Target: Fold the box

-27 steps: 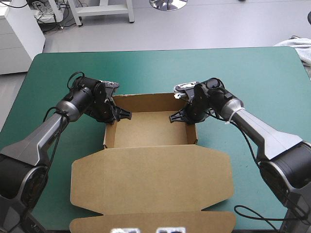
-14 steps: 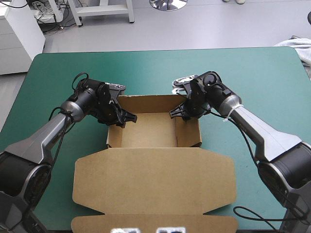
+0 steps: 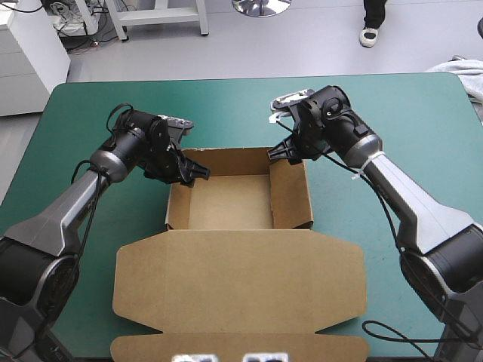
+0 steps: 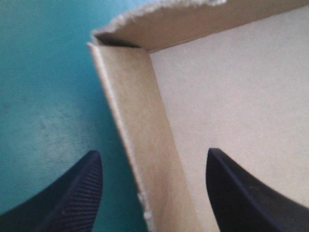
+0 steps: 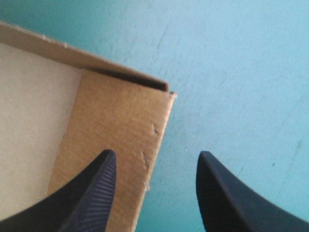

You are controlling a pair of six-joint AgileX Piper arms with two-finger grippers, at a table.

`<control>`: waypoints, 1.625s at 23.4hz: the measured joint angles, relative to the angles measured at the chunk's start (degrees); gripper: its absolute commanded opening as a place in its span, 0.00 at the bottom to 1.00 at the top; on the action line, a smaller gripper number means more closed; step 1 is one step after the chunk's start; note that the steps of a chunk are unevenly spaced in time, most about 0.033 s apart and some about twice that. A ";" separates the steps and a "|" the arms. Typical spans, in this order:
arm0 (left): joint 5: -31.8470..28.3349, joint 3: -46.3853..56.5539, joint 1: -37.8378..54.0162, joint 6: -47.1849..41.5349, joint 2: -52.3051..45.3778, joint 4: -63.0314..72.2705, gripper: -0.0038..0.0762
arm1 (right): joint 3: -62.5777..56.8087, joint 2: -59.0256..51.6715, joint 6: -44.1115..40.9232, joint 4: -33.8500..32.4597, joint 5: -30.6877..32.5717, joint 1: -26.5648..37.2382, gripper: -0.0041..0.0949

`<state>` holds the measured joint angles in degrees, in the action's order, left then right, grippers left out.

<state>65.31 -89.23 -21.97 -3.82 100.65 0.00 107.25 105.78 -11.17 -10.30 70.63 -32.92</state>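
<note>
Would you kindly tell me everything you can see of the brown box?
The box is cut brown board, folded into an open tray with four raised walls, its lid lying flat toward the near edge with a flap at each side. It rests on the teal-green cover near the middle. The open left gripper straddles its left wall at the far corner, the open right gripper its right wall; contact is unclear.

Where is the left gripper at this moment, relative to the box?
In the high view the left gripper is at the far left corner of the box; in its wrist view its open fingers stand either side of the left wall.
</note>
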 measured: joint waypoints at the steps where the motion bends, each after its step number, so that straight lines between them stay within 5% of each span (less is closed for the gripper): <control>1: 1.12 -1.43 0.00 0.00 0.00 -0.77 0.61 | 1.23 0.00 0.00 -0.06 0.12 0.00 0.53; 12: 6.07 -15.89 0.00 0.00 -8.26 -4.42 0.54 | 9.56 -4.66 0.03 2.14 0.59 0.00 0.53; 18: 6.08 -15.32 0.00 0.00 -22.12 -5.81 0.04 | 9.56 -6.28 -3.03 2.31 0.59 0.39 0.53; 19: 6.08 -14.04 0.00 0.20 -25.47 -5.87 0.04 | 9.19 -6.28 -3.23 2.78 0.59 0.92 0.53; 28: 5.29 20.54 0.00 -1.00 -55.67 -7.02 0.04 | 4.36 -3.66 -2.64 12.47 0.59 6.16 0.53; 38: 1.18 46.40 0.00 -2.84 -72.76 -5.39 0.04 | -3.40 0.89 -1.36 14.49 0.52 6.16 0.49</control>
<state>66.49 -42.83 -21.97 -6.67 27.89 -5.39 103.86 106.67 -12.53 4.19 71.14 -26.76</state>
